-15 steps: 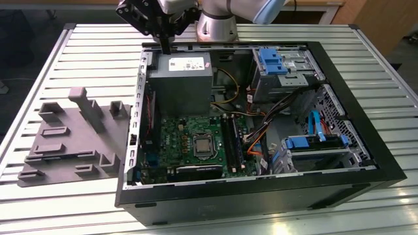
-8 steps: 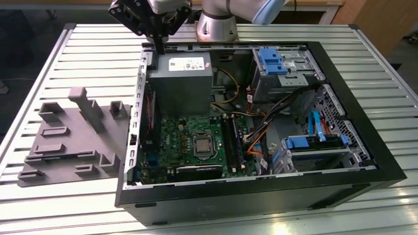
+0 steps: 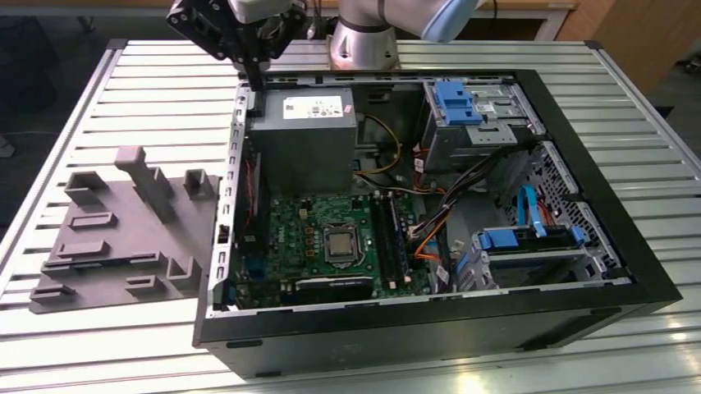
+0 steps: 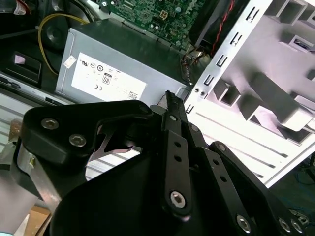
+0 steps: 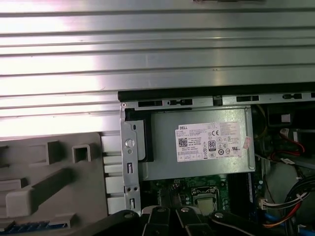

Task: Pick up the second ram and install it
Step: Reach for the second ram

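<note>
Over the case [image 3: 438, 332] corner, the gripper [image 3: 255, 80] hangs closed and empty; the second ram [image 5: 34, 226] rests in the tray [image 5: 59, 196].

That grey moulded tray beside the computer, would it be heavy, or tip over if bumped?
The grey tray is probably light and stiff: it looks like one moulded plastic piece. Tipping seems unlikely, since its base lies broad and flat on the slatted table. A bump would more likely slide it across the smooth metal slats.

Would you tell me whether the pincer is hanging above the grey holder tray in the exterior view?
No, the pincer hangs over the computer case's corner by the power supply, apart from the grey holder tray.
</note>
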Robot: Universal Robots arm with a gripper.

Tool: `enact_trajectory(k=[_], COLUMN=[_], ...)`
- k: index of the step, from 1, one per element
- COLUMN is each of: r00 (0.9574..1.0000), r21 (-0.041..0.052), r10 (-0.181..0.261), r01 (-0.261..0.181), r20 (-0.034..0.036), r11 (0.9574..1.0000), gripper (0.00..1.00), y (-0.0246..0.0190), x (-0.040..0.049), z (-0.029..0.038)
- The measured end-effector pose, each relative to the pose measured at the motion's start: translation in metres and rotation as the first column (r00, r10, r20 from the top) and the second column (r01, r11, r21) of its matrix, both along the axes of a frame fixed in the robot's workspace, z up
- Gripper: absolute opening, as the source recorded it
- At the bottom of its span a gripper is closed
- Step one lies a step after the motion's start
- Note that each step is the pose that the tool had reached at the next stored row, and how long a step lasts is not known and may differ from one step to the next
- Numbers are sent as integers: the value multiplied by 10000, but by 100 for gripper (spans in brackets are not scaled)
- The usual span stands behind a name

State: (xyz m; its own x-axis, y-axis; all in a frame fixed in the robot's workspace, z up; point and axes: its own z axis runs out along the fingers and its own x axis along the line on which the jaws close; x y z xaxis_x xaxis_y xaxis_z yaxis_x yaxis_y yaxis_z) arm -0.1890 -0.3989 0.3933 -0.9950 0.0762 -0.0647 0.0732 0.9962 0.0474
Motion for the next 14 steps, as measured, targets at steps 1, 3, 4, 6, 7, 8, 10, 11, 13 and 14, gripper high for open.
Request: enact_trajectory(k=[1,3,4,6,7,8,10,11,13,14], r00=[10000,10000,10000,10000,10000,10000,9999,9999,9999,9999], r21=[0,0,0,0,-1,0,0,0,1,0], r10=[1,1,0,-1,-1,0,0,0,1,0], r01=[-1,-1,0,1,1,0,0,0,-1,0], r20=[11,34,44,66,76,88,116,129,152,160], r11=[10000,10000,10000,10000,10000,10000,10000,10000,10000,10000], gripper=[11,11,11,11,11,11,11,11,11,11], y=[0,0,0,0,0,0,0,0,0,0], x=[-18,-54,-71,-105,-122,-140,-181,-200,-236,-251], z=[0,0,0,0,0,0,0,0,-1,0])
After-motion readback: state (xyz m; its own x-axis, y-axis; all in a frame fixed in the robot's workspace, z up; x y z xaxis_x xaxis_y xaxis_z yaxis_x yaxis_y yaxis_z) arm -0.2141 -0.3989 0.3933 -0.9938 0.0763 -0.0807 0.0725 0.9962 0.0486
